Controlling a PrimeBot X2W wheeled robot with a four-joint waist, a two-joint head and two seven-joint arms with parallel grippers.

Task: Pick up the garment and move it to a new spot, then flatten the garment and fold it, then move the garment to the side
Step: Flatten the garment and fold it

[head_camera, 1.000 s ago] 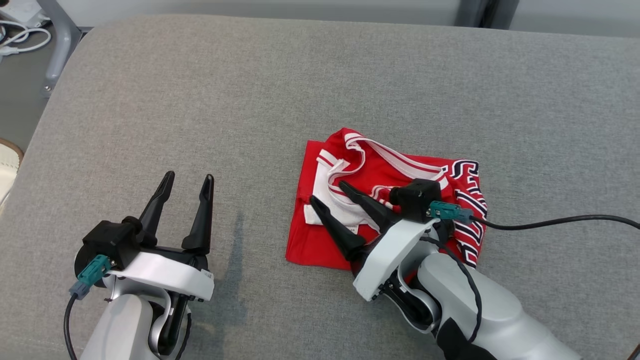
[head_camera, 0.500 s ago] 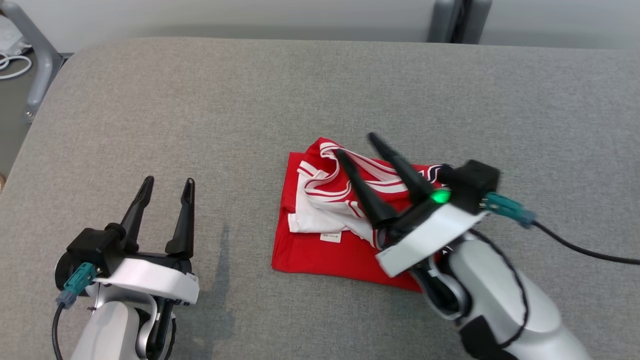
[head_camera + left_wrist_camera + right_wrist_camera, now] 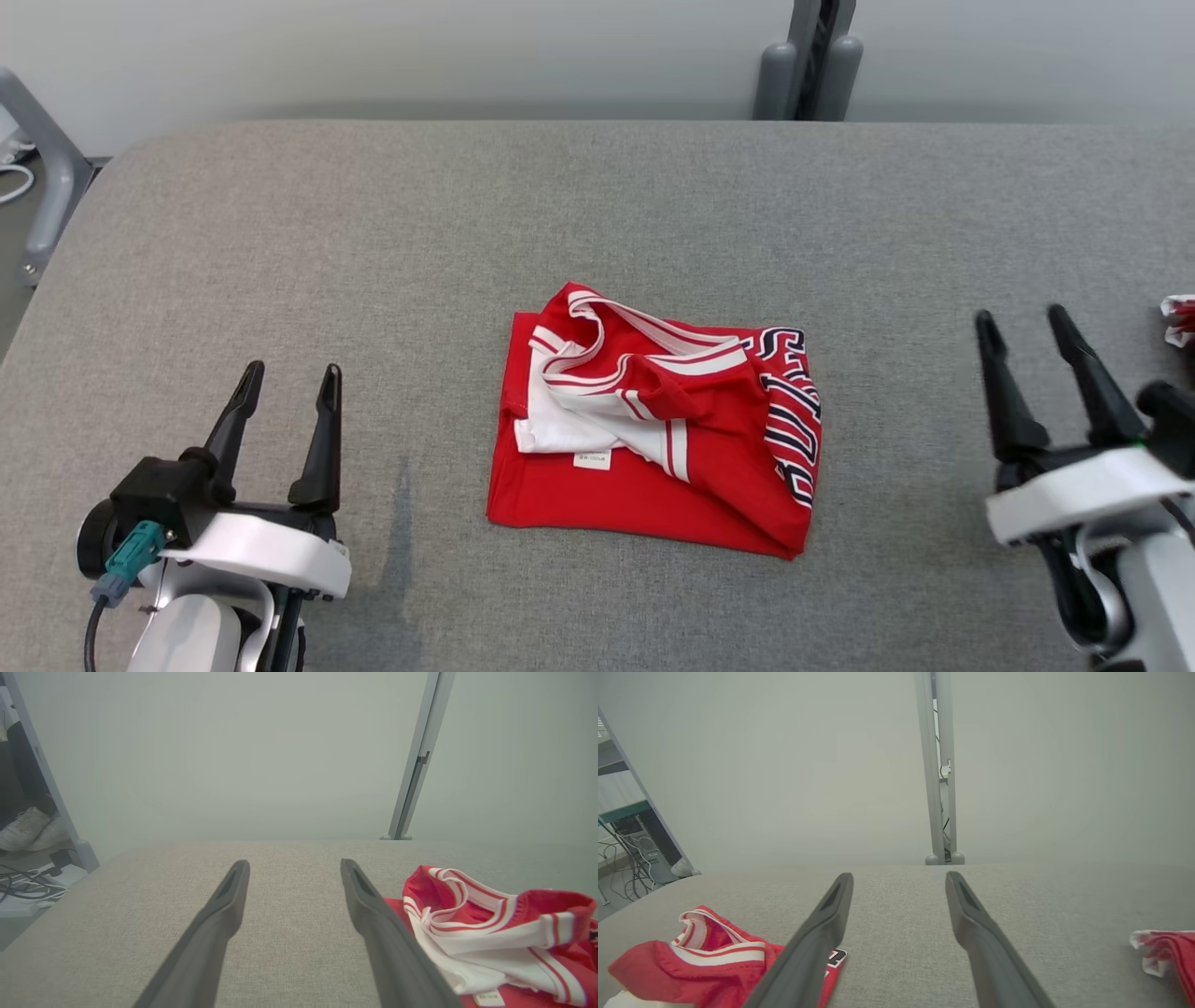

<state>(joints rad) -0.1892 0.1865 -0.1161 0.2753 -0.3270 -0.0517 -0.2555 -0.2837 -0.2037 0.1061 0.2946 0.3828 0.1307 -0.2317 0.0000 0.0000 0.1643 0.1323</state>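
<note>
- One red garment (image 3: 653,425), folded with white trim on top, lies at the centre of the head view on the grey padded surface (image 3: 597,205).
- Two grippers: the left gripper (image 3: 289,373) at lower left, the right gripper (image 3: 1019,317) at lower right, both spread wide and holding nothing.
- The garment sits between them, well apart from each.
- One other red-and-white cloth (image 3: 1178,319) shows at the right edge.

At lower left of the head view, the left gripper (image 3: 291,371) has two long, tapering dark fingers (image 3: 317,439) on a black block (image 3: 163,481), a white curved cover (image 3: 261,558) and a teal connector (image 3: 131,551) (a black cable (image 3: 90,635) trails from it). The right gripper (image 3: 1019,315), lower right, looks alike, above a pale grey forearm (image 3: 1158,588).
</note>
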